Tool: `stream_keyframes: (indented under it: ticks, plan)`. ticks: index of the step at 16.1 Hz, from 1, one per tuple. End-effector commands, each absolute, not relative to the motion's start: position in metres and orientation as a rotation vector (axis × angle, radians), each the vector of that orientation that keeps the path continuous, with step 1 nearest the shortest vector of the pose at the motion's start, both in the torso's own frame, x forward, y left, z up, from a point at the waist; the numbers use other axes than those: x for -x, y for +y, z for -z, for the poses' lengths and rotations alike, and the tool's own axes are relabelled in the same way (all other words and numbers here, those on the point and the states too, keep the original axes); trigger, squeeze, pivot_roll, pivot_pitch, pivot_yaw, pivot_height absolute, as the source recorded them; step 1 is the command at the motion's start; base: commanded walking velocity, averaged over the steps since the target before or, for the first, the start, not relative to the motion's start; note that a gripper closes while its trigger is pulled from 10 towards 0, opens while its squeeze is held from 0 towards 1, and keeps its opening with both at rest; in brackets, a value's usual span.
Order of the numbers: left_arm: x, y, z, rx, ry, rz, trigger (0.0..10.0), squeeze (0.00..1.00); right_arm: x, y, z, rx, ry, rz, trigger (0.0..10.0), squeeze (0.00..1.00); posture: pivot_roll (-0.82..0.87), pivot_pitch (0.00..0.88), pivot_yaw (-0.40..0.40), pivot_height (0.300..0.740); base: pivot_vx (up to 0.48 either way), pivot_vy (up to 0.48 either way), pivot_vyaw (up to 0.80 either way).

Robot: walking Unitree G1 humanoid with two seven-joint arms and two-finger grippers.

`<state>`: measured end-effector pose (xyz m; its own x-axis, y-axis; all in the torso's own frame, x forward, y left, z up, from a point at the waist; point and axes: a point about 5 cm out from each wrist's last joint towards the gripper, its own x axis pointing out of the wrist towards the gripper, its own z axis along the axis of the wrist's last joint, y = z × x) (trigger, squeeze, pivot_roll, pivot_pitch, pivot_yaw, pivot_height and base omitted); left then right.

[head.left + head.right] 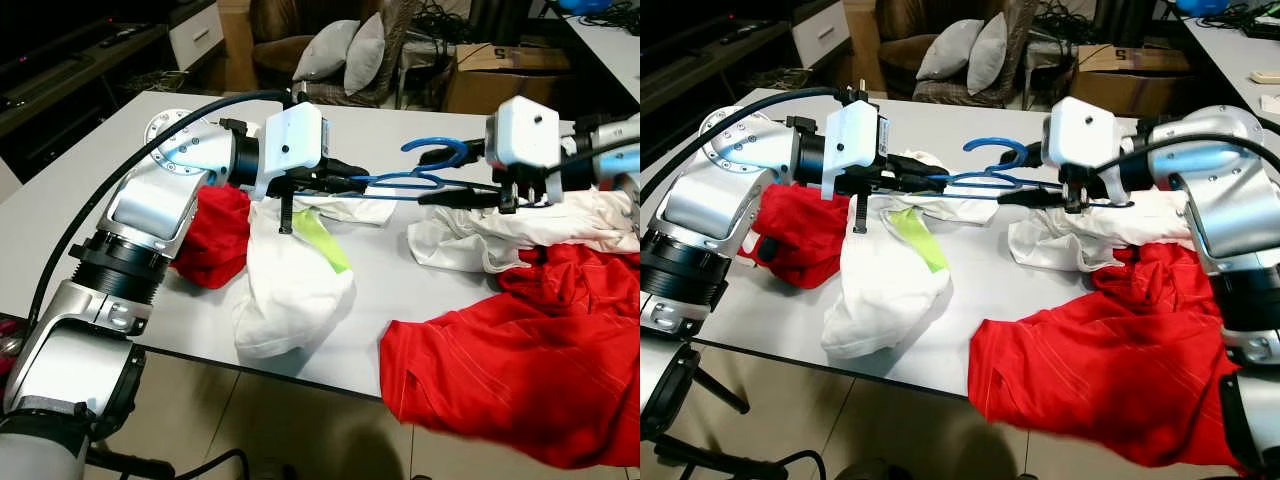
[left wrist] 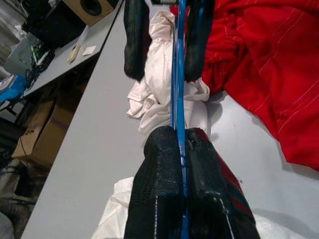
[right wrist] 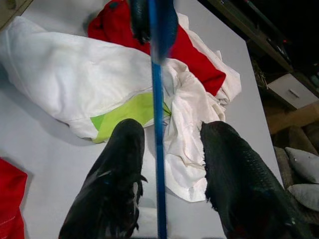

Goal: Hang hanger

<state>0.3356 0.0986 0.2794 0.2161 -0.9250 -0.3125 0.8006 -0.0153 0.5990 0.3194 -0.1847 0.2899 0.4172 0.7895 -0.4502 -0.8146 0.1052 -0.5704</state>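
Now the blue hanger [image 1: 420, 180] is held above the tabletop [image 1: 130, 130] between both arms. The left pincer [image 2: 185, 149] is closed on one end; the right pincer [image 3: 169, 164] stands open around the bar. Judging so, the handover step is in hand; next, one pincer must keep it alone.

Past my left gripper [image 2: 182, 144], the blue hanger [image 2: 177, 74] blocks part of the white cloth [image 2: 154, 94]; the red shirt [image 1: 520, 350] beneath my right arm runs off frame.
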Motion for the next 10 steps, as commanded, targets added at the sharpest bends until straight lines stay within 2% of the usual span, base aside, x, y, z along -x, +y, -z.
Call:
stream_keyframes:
  ticks: [1,10]
  plan:
    - [-0.3333,0.1013,-0.2797,-0.792,-0.187,1.390,0.0,0.00,-0.3212,-0.1813,-0.2940,0.869,0.022,-1.180,0.0,0.00,-0.08,0.000,0.074,0.740,0.000,0.000,0.00]
    - [-0.3291,0.0998,-0.2815,-0.769,-0.190,1.412,0.0,0.00,-0.3244,-0.1788,-0.2941,0.854,0.026,-1.181,0.0,0.00,-0.08,0.000,0.077,0.740,0.000,0.000,0.00]
